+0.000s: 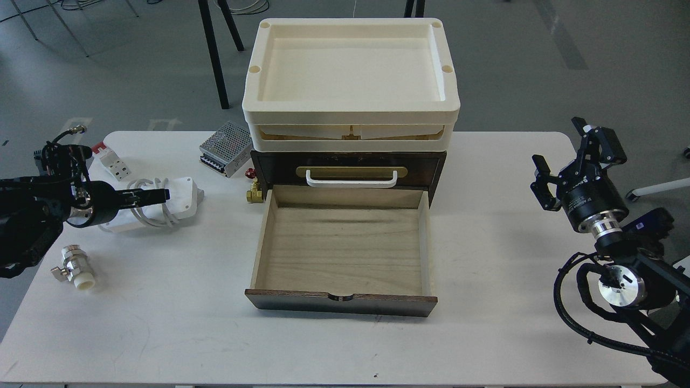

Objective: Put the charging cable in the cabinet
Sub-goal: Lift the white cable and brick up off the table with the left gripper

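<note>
Charging cable [161, 207] near worktop's left edge, left of cabinet [345, 248], drawer open, empty. Left pincer [159, 196] over brick; grip unclear, cannot tell. Right pincer [560, 167] spread, idle, right edge. Judgement: pinch brick body, not cord; lift clear of drawer wall.

— How do our arms sit?
— Our left arm [32, 215] comes in low from the left, its wrist tilted well down and the left gripper [153, 196] pointing right; its dark fingers [156, 192] lie too close together for us to judge their gap.
— And the other side?
— Our right arm [620, 258] rises from the lower right, and the right gripper [563, 161] stands spread apart, tilted up and back.
</note>
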Motion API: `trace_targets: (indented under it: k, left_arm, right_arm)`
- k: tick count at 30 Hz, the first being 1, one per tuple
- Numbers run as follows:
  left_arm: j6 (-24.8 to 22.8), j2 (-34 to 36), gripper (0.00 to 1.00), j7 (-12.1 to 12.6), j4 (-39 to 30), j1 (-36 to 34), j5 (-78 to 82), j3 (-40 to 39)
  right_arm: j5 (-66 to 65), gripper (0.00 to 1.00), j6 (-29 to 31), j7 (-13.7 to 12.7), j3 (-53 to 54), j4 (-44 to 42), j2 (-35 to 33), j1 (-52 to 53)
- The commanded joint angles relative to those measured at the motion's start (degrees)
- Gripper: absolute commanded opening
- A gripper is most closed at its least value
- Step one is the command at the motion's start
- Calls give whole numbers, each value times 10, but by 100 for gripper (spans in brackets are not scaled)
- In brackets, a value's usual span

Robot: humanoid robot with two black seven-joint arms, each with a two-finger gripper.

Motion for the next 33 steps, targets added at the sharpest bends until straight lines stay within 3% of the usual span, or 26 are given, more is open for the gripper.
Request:
trace_targets:
  k: [1, 6, 11, 26, 33]
  left_arm:
    - [20, -12, 69, 0, 23, 16, 2, 1]
    - [21, -19, 31, 0, 25, 25, 4, 34]
    - [21, -18, 9, 0, 27, 19, 0, 60]
    - [11, 28, 2, 0, 26, -19, -83, 54]
    - [-48, 93, 3, 0, 26, -50, -239, 54]
  right_arm:
    - [0, 99, 0, 0, 0, 0, 0, 1]
    - [0, 99, 0, 0, 0, 0, 0, 0]
    - [0, 99, 0, 0, 1, 0, 0, 0]
    - [0, 99, 0, 0, 1, 0, 0, 0]
    - [0, 99, 0, 0, 0, 0, 0, 0]
